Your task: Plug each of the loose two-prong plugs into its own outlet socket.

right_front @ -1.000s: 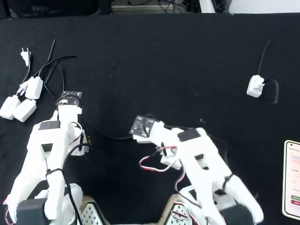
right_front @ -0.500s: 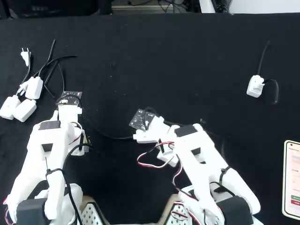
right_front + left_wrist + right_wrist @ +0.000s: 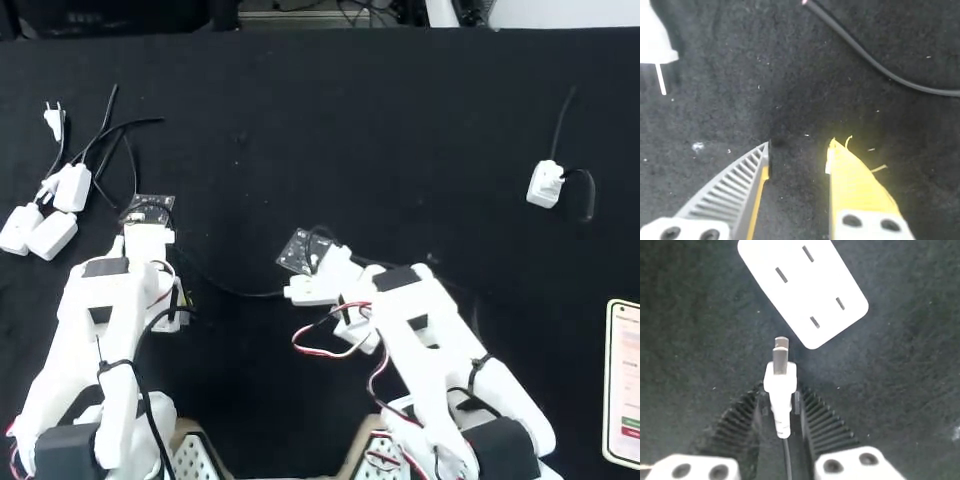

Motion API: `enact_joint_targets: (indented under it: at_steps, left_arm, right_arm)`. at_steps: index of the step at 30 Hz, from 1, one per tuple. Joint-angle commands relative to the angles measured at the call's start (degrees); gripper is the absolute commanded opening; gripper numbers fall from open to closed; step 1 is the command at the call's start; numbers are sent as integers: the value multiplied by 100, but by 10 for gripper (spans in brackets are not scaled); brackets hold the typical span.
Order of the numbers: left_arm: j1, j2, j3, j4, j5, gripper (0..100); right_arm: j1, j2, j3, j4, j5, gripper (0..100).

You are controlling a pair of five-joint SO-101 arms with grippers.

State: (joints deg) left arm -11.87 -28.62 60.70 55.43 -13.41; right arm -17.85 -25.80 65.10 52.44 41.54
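My right gripper is shut on a white two-prong plug. Its prongs point at a white outlet block with two pairs of slots, just short of the block's near edge. My left gripper stands open over the black mat with nothing between its fingers. A loose white plug lies off to one side, and a black cable crosses beyond it. In the high view the right arm is at mid table and the left arm is at the left.
Several white outlet blocks and a loose plug with black cables lie at the far left. Another white outlet with a cable sits at the right. A phone lies at the right edge.
The right arm has moved a little toward the back of the table with the plug. The left arm has not moved.
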Motion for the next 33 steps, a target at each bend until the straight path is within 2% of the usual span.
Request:
enact_joint_targets:
  at_steps: [1, 6, 10, 14, 17, 23, 28, 33]
  left_arm:
    - [-31, -149, -22, -53, -35, 191]
    - [-22, -149, -22, -62, 35, 191]
    - [-22, -158, -48, -62, 290, 191]
    - [-13, -255, -75, -70, 334, 191]
    - [-13, -756, 40, -70, 589, 191]
    - [22, -2488, 910, -360, 765, 191]
    - [4, -3886, 1437, -316, 941, 191]
    - [13, -5011, 1789, -105, 941, 191]
  right_arm:
    - [-79, -523, -330, 246, -44, 11]
    - [-273, -1912, -374, 1037, -44, 11]
    - [-923, -3319, -374, 1899, -9, 11]
    - [-1538, -4057, -277, 1618, -53, 11]
    - [-1943, -3793, -40, 853, -105, 11]
    - [-2418, -2440, 110, -1029, -949, 11]
    - [-2954, -1270, -391, -1697, -1503, 11]
    - [-3015, -75, -787, -2268, -1890, 11]
